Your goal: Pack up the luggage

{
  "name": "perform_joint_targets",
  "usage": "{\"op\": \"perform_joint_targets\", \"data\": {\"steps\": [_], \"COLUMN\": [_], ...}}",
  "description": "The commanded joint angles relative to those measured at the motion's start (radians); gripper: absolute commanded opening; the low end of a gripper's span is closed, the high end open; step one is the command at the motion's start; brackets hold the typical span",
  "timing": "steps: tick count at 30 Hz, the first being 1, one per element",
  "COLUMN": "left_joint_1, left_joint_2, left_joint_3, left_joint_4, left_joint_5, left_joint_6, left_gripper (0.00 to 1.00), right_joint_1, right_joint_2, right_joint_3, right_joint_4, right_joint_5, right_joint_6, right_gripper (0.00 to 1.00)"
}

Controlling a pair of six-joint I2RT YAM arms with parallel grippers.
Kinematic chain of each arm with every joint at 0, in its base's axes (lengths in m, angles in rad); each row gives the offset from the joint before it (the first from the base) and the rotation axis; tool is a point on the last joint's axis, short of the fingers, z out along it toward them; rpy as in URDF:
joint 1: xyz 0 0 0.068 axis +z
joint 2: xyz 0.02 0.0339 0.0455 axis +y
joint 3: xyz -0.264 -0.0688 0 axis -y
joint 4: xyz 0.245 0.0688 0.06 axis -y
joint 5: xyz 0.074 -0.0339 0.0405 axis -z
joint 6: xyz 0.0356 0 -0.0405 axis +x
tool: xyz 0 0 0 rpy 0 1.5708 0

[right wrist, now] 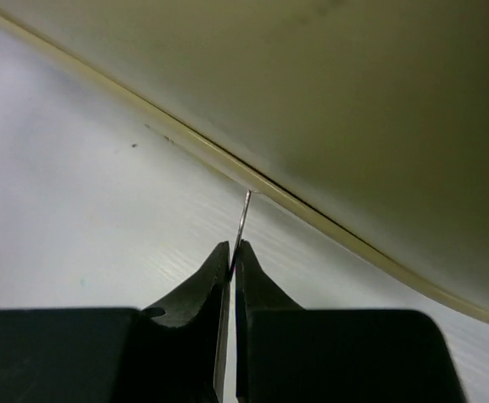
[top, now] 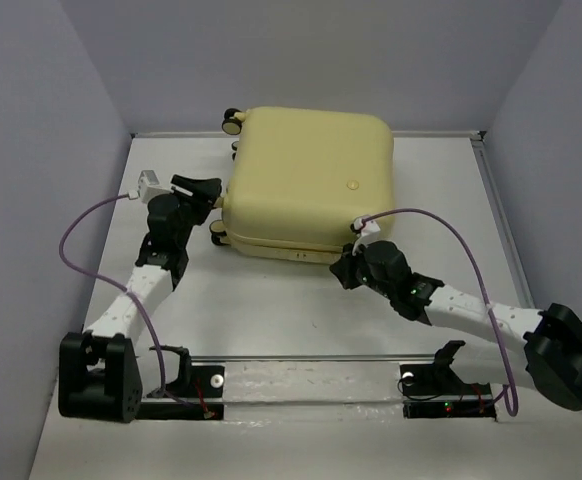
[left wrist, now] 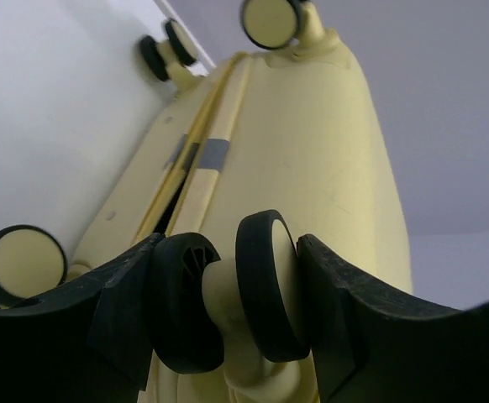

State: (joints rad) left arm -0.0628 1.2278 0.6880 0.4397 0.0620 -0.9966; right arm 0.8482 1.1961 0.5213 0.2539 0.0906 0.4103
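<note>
The luggage (top: 306, 180) is a pale-yellow hard-shell suitcase, lying flat and closed at the back middle of the table. My left gripper (top: 214, 200) is at its left side and shut on a black-and-cream twin caster wheel (left wrist: 265, 285), one finger on each outer face. The shell (left wrist: 312, 143) rises behind the wheel. My right gripper (top: 345, 262) is at the suitcase's near edge. In the right wrist view the gripper (right wrist: 233, 256) is shut on a thin metal zipper pull (right wrist: 244, 214) that reaches up to the zipper seam (right wrist: 312, 210).
The other caster wheels show at the luggage's far left corner (top: 233, 120) and near left corner (top: 218, 232). The white table (top: 271, 310) has lilac walls on three sides and a metal rail (top: 301, 358) along the front. Purple cables loop from both arms.
</note>
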Motion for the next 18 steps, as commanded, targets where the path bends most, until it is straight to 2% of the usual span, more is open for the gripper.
{"op": "perform_joint_targets", "data": {"steps": [1,4,5,7,8,9,11,13,15,18], "left_joint_1": [-0.247,-0.307,-0.321,-0.368,-0.388,-0.39,-0.391,-0.391,-0.39,-0.391], "left_joint_2": [-0.203,-0.34,-0.368,-0.442,-0.461,-0.491,-0.517,-0.554,-0.585,-0.599], "left_joint_3": [-0.146,-0.264,-0.3,-0.323,-0.329,-0.326,-0.303,-0.275,-0.28,-0.266], "left_joint_4": [0.08,0.071,0.057,0.053,0.027,0.007,-0.069,-0.168,-0.199,-0.239], "left_joint_5": [0.174,0.148,0.147,0.137,0.127,0.128,0.128,0.107,0.128,0.13], "left_joint_6": [0.105,0.072,0.061,0.033,0.032,0.042,0.073,0.128,0.15,0.174], "left_gripper": [0.06,0.06,0.06,0.06,0.06,0.06,0.06,0.06,0.06,0.06], "right_joint_1": [-0.098,-0.087,-0.059,0.111,0.174,0.29,0.374,0.403,0.404,0.329], "right_joint_2": [-0.105,-0.032,0.002,0.092,0.217,0.28,0.409,0.418,0.366,0.297], "right_joint_3": [0.046,0.115,0.129,0.201,0.298,0.351,0.439,0.464,0.416,0.298], "right_joint_4": [0.001,-0.007,0.019,0.082,0.091,0.099,0.096,0.1,0.11,0.099], "right_joint_5": [-0.121,-0.262,-0.264,-0.244,-0.229,-0.232,-0.244,-0.256,-0.223,-0.193], "right_joint_6": [-0.051,-0.07,-0.059,-0.054,-0.051,-0.065,-0.085,-0.093,-0.099,-0.091], "right_gripper": [0.07,0.07,0.07,0.07,0.07,0.07,0.07,0.07,0.07,0.07]}}
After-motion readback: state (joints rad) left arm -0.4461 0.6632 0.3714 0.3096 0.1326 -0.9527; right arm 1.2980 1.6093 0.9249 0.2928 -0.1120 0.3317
